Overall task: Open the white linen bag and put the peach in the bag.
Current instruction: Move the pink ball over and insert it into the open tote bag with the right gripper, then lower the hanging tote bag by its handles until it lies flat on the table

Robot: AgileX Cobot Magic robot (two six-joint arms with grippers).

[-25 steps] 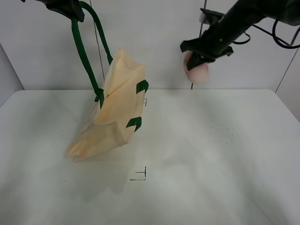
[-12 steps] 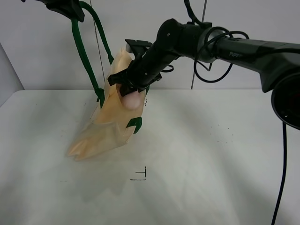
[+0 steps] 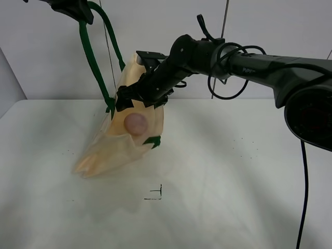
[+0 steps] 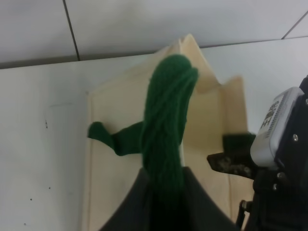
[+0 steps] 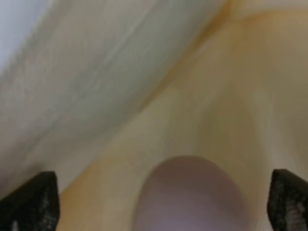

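Up at the far left, the black left gripper (image 3: pixel 83 14) is pinched tight on the dark green fabric strap handle (image 4: pixel 166 120). From that handle hangs the large cream linen tote bag (image 3: pixel 122 148). The bag leans over, with its lower end resting crumpled on the white table (image 3: pixel 238 176) and its mouth gaping up and to the right. A small green tab (image 3: pixel 153 140) shows at its near edge.

Just inside that mouth sits the small round pink-brown peach (image 3: pixel 136 123), against the pale cloth. Right above it is the black right gripper (image 3: pixel 139 96), which has reached across from the right on its long dark arm (image 3: pixel 244 59). Its wrist view shows the two dark fingertips (image 5: pixel 33 202) spread wide, with the peach lying between and beyond them. Neither tip touches the fruit. A little black corner mark (image 3: pixel 155 194) sits on the table near the bag.
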